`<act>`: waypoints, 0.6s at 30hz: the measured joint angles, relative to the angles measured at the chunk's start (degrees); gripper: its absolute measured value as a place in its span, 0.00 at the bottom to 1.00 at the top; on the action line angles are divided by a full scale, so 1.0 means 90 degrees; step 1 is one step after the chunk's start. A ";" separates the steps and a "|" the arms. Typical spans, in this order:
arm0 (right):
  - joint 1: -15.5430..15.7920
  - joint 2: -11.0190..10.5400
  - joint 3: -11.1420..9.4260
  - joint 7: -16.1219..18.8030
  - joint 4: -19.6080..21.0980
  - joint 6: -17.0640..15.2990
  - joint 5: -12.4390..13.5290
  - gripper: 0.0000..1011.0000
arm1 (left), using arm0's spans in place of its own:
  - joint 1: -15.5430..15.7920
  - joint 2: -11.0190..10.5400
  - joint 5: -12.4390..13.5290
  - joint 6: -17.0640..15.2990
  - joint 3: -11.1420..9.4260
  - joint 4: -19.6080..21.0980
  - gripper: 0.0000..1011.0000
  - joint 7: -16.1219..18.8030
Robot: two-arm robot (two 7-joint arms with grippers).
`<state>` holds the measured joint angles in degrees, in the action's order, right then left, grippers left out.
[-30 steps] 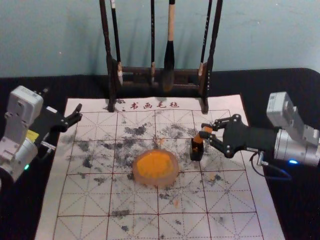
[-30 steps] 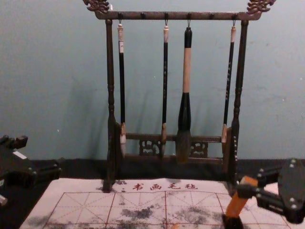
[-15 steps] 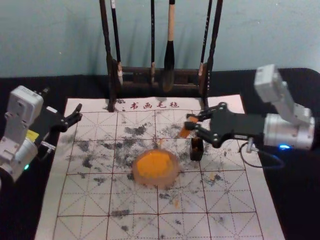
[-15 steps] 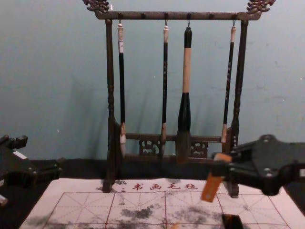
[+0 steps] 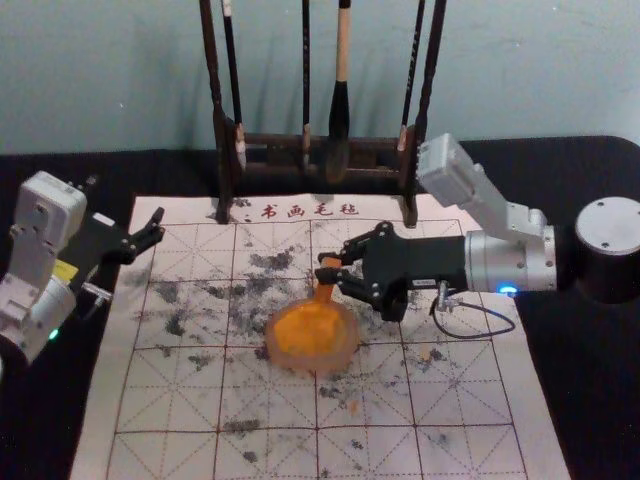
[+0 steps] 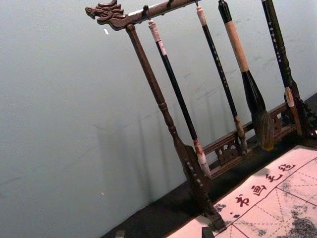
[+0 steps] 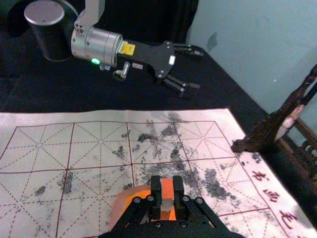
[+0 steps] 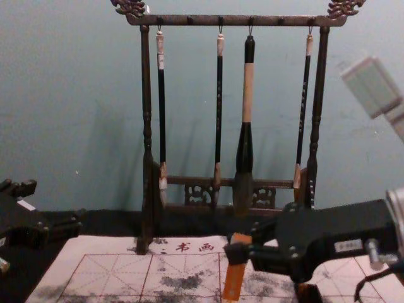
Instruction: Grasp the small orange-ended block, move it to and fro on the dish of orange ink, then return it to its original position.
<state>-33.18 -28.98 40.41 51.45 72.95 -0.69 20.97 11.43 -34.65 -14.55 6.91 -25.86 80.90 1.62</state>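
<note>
Right gripper (image 5: 326,268) reached round dish (image 5: 343,353), jaws clamping block (image 5: 323,292); left gripper (image 5: 158,225) gapes, far left.

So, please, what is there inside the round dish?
Orange ink lies inside the dish. The ink covers the bottom under it, and the block hides a small part near the far rim.

Your rectangular white cloth mat (image 5: 180,400) bears a red grid (image 5: 265,430) and black blotches (image 5: 270,262), while your round pinkish dish (image 5: 346,351) shows orange ink (image 5: 308,328).
</note>
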 joint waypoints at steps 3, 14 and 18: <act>-0.0094 0.0081 0.0129 0.0003 -0.0138 -0.0012 -0.0040 0.15 | 0.0000 0.0000 0.0000 0.0000 0.0000 0.0000 0.99 0.0000; -0.0298 0.0298 0.0411 -0.0019 -0.0544 -0.0018 -0.0181 0.15 | 0.0000 0.0000 0.0000 0.0000 0.0000 0.0000 0.99 0.0000; -0.0332 0.0367 0.0470 -0.0052 -0.0646 -0.0028 -0.0222 0.15 | 0.0000 0.0000 0.0000 0.0000 0.0000 0.0000 0.99 0.0000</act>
<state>-36.17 -25.67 44.64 50.99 67.14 -0.94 18.97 11.43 -34.65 -14.55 6.91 -25.86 80.90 1.62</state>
